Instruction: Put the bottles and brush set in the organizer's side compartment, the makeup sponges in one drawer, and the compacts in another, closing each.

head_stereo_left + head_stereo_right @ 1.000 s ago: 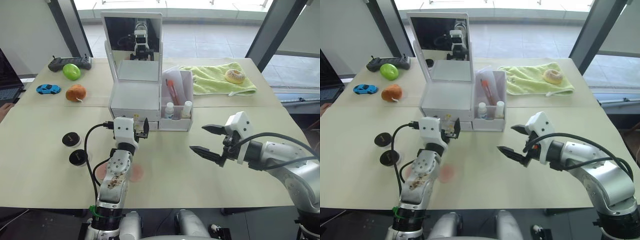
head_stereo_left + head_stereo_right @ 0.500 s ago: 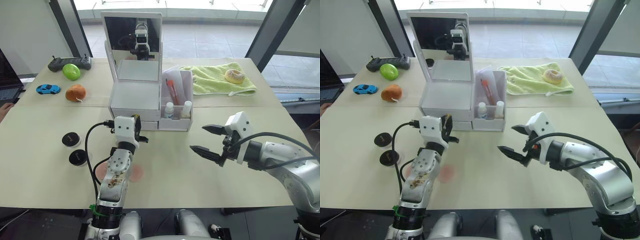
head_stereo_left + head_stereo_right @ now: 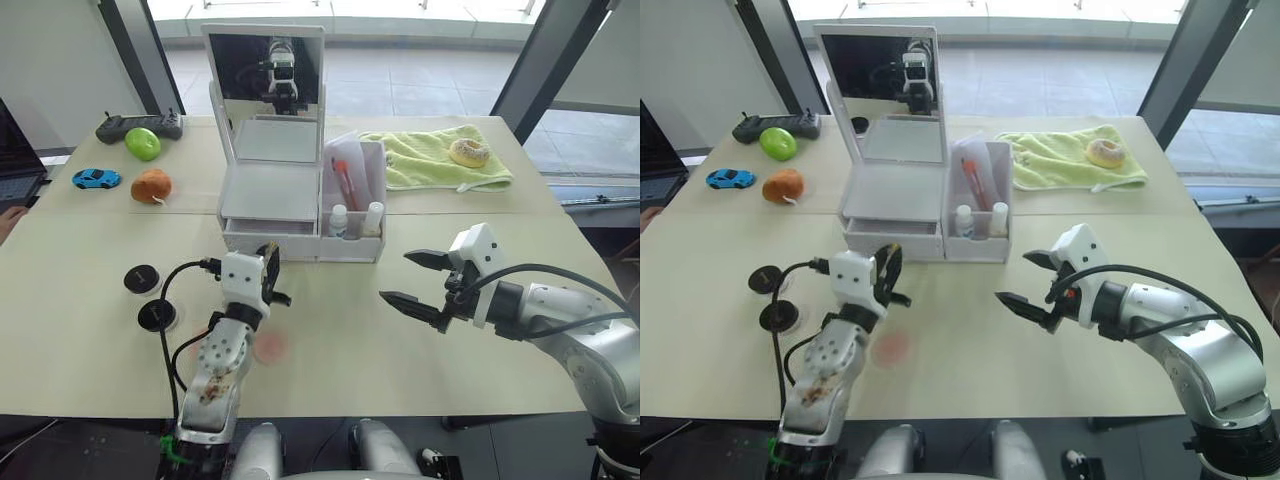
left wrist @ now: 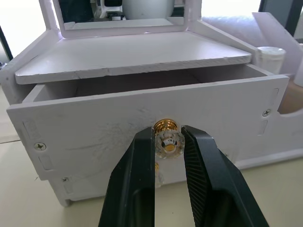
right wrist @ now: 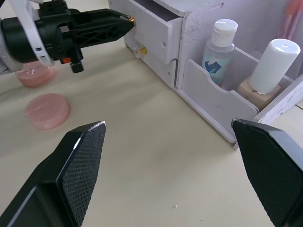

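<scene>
White and scuffed, the organizer point(image 3: 300, 205) stands mid-table with its mirror point(image 3: 265, 65) raised at the back and its upper drawer point(image 4: 147, 132) pulled partly out. The left gripper point(image 4: 168, 144) is clamped on that drawer's knob point(image 4: 168, 139); the left wrist view shows the gold-collared clear knob pinched between the two black fingers point(image 4: 137, 179), and a second knob just below it on the lower drawer, which sits flush. The head views show the drawer front standing out from the organizer's face.

The side compartment point(image 5: 222, 101) holds two bottles: one clear with a blue label point(image 5: 217, 47) and one with a white cap point(image 5: 267, 66), both upright in the front section, plain in the right wrist view. Behind them, in the head views, a clear packet with red and pink items point(image 3: 343, 180) leans in the taller section.

Two pink makeup sponges point(image 5: 47, 109) lie on the table point(image 3: 400, 360) near the left arm, one nearer the organizer point(image 5: 34, 75). Two black compacts point(image 3: 142, 278) point(image 3: 157, 316) lie well to the left.

The right gripper point(image 3: 412, 280) hovers over the table to the right of the organizer, jaws wide apart and holding nothing.
</scene>
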`<state>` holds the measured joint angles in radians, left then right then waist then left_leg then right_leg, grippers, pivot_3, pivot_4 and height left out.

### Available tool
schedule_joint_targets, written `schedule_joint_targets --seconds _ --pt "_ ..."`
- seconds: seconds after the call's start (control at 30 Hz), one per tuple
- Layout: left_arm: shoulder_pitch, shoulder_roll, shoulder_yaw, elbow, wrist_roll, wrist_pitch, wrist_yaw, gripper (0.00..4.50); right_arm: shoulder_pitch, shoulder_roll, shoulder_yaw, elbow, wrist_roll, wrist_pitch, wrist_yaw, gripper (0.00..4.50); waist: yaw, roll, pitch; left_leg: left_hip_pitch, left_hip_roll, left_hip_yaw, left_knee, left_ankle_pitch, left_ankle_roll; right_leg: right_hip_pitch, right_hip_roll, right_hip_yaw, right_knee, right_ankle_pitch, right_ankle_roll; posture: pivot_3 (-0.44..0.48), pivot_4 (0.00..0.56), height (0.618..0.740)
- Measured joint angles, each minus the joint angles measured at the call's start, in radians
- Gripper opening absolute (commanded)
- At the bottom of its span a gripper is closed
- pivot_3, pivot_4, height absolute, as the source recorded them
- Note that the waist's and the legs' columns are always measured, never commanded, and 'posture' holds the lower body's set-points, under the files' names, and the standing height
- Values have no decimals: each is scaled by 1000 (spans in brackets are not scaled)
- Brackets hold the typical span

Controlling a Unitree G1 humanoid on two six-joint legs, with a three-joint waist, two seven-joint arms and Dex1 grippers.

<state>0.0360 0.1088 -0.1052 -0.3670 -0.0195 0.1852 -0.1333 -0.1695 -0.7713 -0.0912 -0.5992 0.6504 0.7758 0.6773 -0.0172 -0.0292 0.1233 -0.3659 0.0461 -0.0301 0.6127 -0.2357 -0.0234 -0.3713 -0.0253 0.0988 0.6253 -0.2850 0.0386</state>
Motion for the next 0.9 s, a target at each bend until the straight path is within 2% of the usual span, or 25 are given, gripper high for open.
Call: schedule_joint_targets --seconds 0.37,0.73,0.77,0.9 --pt "166 49 0 -148 -22 -1 -36 562 -16 0 0 8 0 0 17 4500 -1 0 0 0 0 0 0 0 0 0 0 0 -1 0 0 0 150 740" --pt "186 57 -3 -178 -21 18 -36 562 -23 0 3 26 -2 0 28 4500 -1 0 1 0 0 0 0 0 0 0 0 0 -1 0 0 0 150 740" --pt "186 57 -3 -179 -22 18 -36 1277 -23 0 3 26 -2 0 28 4500 -1 0 1 0 0 0 0 0 0 0 0 0 -1 0 0 0 150 740" --pt "189 61 -12 -179 -22 21 -45 2444 -23 0 3 26 -1 0 28 4500 -1 0 1 0 0 0 0 0 0 0 0 0 -1 0 0 0 150 740"
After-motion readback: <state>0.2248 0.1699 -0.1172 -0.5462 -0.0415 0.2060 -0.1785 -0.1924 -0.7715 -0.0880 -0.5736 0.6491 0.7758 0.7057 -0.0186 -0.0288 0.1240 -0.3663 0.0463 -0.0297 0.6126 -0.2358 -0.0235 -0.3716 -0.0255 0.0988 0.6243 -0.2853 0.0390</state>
